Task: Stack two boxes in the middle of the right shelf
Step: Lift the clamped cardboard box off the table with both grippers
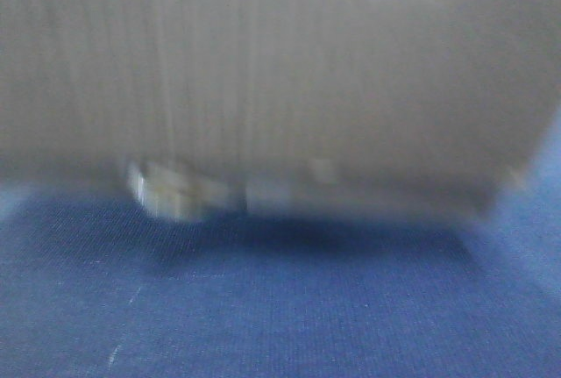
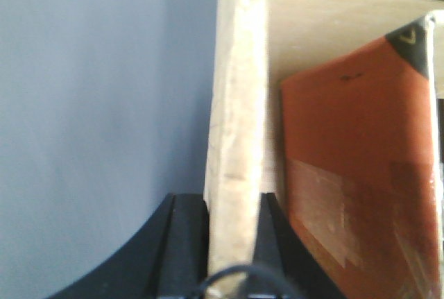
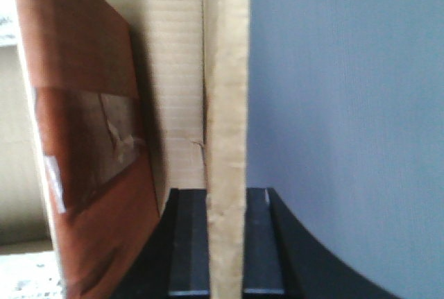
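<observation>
My left pincer (image 2: pixel 232 243) and right pincer (image 3: pixel 227 243) each clamp an opposite wall of the box (image 1: pixel 263 71), which spans between them.

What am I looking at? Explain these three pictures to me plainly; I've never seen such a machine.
This is a robot with two arms, each ending in a two-fingered hand, and it carries three cameras. The front camera's picture is blurred: a tan cardboard box fills the top, with a blue surface below it. The other two pictures come from cameras on the wrists, looking out along the fingers. The left hand has its black fingers shut on either side of an upright cardboard box wall. The right hand grips a cardboard wall the same way. Inside, past each wall, shows a red-brown panel with tape on it.
</observation>
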